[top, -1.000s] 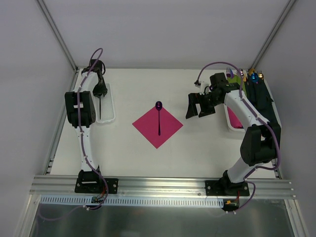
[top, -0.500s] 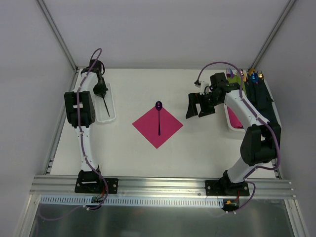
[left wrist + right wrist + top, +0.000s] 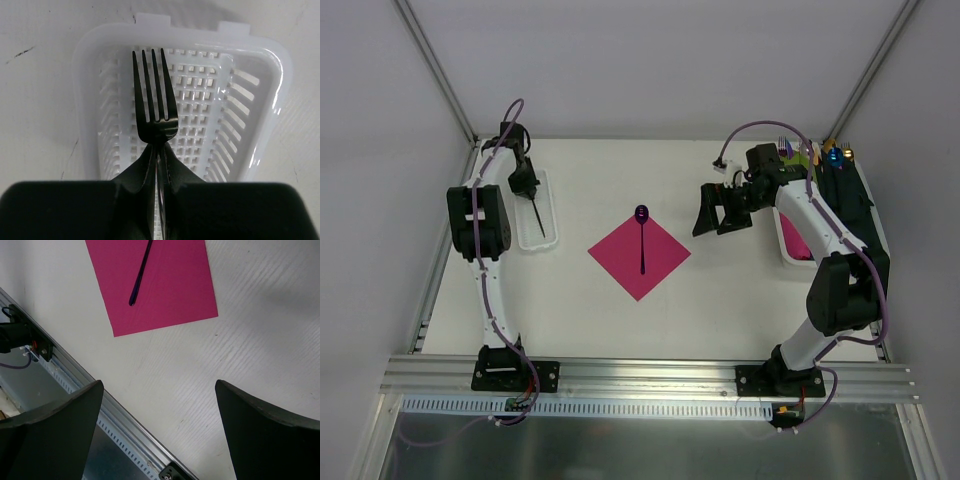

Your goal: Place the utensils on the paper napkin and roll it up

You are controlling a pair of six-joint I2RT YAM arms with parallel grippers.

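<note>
**Fork pinched at 9 o'clock, spoon laid on the napkin**

At 9 o'clock on the worktop (image 3: 720, 290), seen from above: just a thin dark line for the fork (image 3: 536, 220), slanting from 11 to 5 o'clock over the white basket (image 3: 552, 215), its upper end lost inside the left tool (image 3: 525, 186). Far plainer from the left wrist: left tool (image 3: 159, 165) closed tight on the fork (image 3: 152, 95) just behind the head, four tines pointing straight away from the tool toward the far wall of the white basket (image 3: 280, 75), slotted floor beneath. Touching that floor or held clear of it: cannot tell from either view.

At the centre, from above: paper napkin (image 3: 639, 252) lying as a diamond, corners at 12, 3, 6 and 9 o'clock. On it the spoon (image 3: 642, 240), long axis from 12 to 6 o'clock, bowl over the 12 o'clock corner. From the right wrist, only the handle end of the spoon (image 3: 141, 275) on the paper napkin (image 3: 170, 285), bowl cut off by the frame edge.

At 2 o'clock from the napkin: right tool (image 3: 720, 212), jaws spread wide, holding nothing. From its own camera, right tool (image 3: 159, 410) with bare worktop between the jaws.
</note>
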